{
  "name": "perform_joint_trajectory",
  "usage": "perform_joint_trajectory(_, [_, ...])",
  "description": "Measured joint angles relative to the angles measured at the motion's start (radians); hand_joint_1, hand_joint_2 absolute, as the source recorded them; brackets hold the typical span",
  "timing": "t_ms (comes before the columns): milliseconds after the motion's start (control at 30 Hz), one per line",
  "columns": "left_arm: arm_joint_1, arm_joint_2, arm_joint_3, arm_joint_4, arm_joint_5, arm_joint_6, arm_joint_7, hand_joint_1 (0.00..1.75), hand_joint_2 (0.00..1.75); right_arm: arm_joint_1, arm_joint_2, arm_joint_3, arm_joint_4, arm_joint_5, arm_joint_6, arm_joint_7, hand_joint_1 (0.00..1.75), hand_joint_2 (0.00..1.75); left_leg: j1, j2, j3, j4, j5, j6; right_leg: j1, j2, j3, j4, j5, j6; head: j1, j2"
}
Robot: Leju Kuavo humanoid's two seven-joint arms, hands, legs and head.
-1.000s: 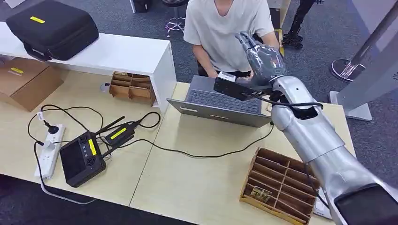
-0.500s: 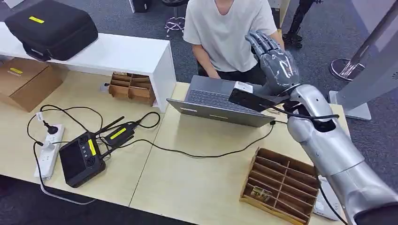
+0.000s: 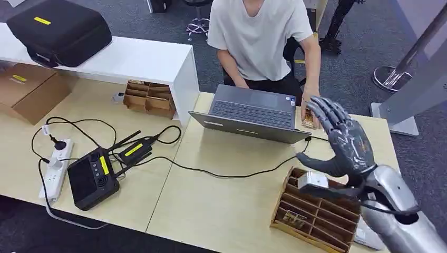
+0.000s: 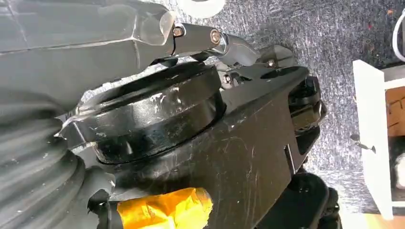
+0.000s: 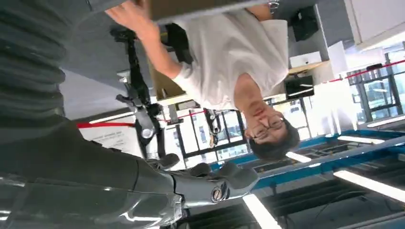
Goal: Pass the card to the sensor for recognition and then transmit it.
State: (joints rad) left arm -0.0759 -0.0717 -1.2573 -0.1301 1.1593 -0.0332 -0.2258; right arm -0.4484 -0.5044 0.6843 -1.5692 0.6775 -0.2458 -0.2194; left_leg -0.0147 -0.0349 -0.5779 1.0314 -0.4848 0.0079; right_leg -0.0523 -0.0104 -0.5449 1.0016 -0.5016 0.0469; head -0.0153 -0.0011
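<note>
In the head view the right hand stands at the right of the frame, raised above the desk, fingers spread and pointing up, thumb stuck out to the left; it is released and holds nothing. Just below the thumb a small white block on the wrist sits over the upper edge of the brown divided tray in the lower right. The right wrist view shows that hand's fingers apart against a ceiling with strip lights.

The card lies on the desk at the right end of the laptop, under the hand of a person in a white shirt who sits behind the laptop at the top centre. The person's fingers touch it. I cannot pick out a sensor.

A black cable runs from the laptop's right side across the desk to a black controller in the lower left, beside a white power strip. A second divided tray sits under a white shelf at the upper left, which carries a black case. A cardboard box lies at the far left.

The left wrist view shows grey ribbed cover and dark body parts over grey carpet; whether the left hand is released or clenched I cannot tell.
</note>
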Motion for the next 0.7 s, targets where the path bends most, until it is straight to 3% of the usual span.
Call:
perform_joint_trajectory(133, [0.002, -0.002, 0.006, 0.003, 0.009, 0.002, -0.002, 0.00, 1.75, 0.165, -0.063, -0.098, -0.106, 0.036, -0.062, -0.015, 0.00, 1.75, 0.000, 0.001, 0.000, 0.000, -0.001, 0.001, 0.000, 0.001, -0.001, 0.000, 0.000, 0.000, 0.000, 0.000])
perform_joint_trajectory(233, [0.002, -0.002, 0.007, 0.003, 0.012, 0.002, -0.002, 0.00, 1.75, 0.237, -0.086, -0.151, -0.156, 0.046, -0.068, -0.021, 0.00, 1.75, 0.000, 0.002, 0.000, 0.000, -0.001, 0.000, 0.000, 0.002, -0.001, 0.000, 0.000, 0.000, 0.000, 0.000])
perform_joint_trajectory(700, [0.002, -0.004, 0.007, 0.004, 0.015, 0.004, 0.000, 0.00, 1.75, 0.333, -0.108, -0.223, -0.206, 0.068, -0.059, -0.026, 0.00, 1.75, 0.000, 0.002, 0.000, 0.000, 0.000, 0.000, 0.000, 0.002, -0.001, 0.000, 0.000, 0.000, 0.000, 0.000])
